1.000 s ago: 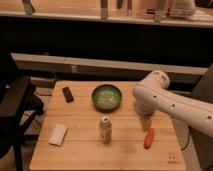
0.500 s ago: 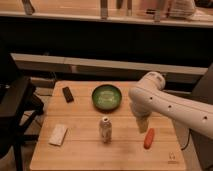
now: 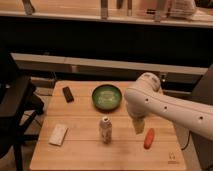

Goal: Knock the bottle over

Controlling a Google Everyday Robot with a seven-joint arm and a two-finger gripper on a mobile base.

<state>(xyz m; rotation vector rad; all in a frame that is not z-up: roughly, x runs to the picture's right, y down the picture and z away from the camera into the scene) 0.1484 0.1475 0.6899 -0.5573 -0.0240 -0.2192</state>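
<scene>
As the bottle (image 3: 105,129) stands upright, gripper (image 3: 138,125) hangs between it and carrot (image 3: 149,138)

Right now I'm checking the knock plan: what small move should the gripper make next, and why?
Probably sweep the gripper sideways toward the bottle. The bottle stands upright, untouched, and the gripper hangs apart from it, between it and the orange carrot-shaped thing.

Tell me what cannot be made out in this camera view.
1. Gripper, hanging just right of the small bottle with mottled label: its top is hidden behind the white robot arm.
2. Bottle: label print is too small to read.
3. White robot arm: cut off by the right edge.
</scene>
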